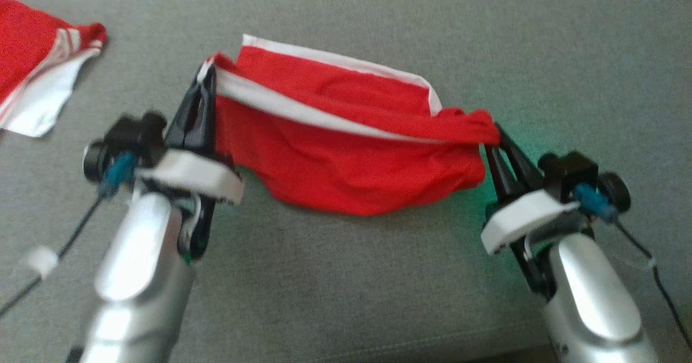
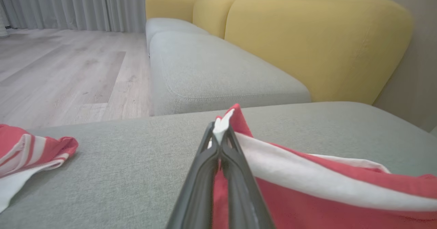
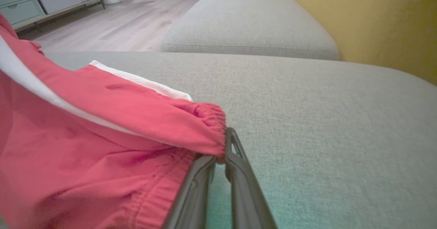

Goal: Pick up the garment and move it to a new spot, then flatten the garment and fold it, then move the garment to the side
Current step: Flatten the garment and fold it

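Observation:
The garment point(image 1: 346, 136) is a pair of red shorts with white stripes, stretched between my two grippers above the grey sofa cushion point(image 1: 346, 276), its lower part sagging onto the cushion. My left gripper point(image 1: 207, 76) is shut on its left corner, white trim pinched between the fingertips point(image 2: 220, 133). At the other end, my right gripper point(image 1: 493, 138) is shut on the bunched red waistband point(image 3: 208, 119). The garment point(image 2: 324, 184) runs off to the right in the left wrist view and fills the left half point(image 3: 85, 143) of the right wrist view.
A second red and white garment point(image 1: 38, 81) lies at the cushion's far left point(image 2: 30, 150). Yellow backrests point(image 2: 317, 44) rise behind grey seat cushions point(image 3: 249, 20). Wooden floor point(image 2: 61, 72) lies beyond the sofa edge. Cables point(image 1: 65, 249) hang from both wrists.

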You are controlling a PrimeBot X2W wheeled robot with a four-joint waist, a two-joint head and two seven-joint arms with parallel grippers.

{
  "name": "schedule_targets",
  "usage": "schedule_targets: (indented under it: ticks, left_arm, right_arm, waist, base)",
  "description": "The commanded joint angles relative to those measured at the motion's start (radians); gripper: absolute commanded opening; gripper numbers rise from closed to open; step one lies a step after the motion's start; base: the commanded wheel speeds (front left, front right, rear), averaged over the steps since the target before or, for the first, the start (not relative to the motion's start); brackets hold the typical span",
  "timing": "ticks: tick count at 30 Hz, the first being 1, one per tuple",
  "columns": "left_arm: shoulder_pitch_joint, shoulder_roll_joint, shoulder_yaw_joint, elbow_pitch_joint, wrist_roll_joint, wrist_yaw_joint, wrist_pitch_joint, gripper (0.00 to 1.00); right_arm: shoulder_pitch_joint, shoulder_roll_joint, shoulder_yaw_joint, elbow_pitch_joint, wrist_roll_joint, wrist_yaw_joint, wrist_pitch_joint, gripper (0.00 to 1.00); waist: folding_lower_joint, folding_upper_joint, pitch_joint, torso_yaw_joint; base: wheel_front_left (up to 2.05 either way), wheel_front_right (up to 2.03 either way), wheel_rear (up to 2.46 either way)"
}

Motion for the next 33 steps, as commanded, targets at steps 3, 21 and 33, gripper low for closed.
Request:
schedule_targets:
  ticks: [3, 21, 33]
  left_arm:
    - [-0.112, 0.015, 0.018, 0.055, 0.014, -0.007, 0.008, 0.00]
    - [-0.323, -0.038, -0.020, 0.404, 0.032, 0.000, -0.102, 1.00]
    - [-0.166, -0.038, -0.029, 0.431, -0.034, -0.032, -0.063, 1.00]
  right_arm:
    - [-0.068, -0.004, 0.031, 0.004, 0.015, 0.008, -0.019, 0.00]
    - [-0.160, -0.004, 0.022, 0.148, 0.065, 0.008, -0.123, 1.00]
    - [-0.015, -0.004, -0.048, 0.037, 0.028, 0.008, -0.115, 1.00]
  waist:
    - [-0.0003, -0.0001, 0.057, -0.025]
    - [-0.0003, -0.0001, 0.036, -0.044]
    - [-0.0003, -0.0001, -0.070, -0.019]
  base:
    - [0.00, 0.00, 0.00]
    - [0.00, 0.00, 0.00]
    - [0.00, 0.00, 0.00]
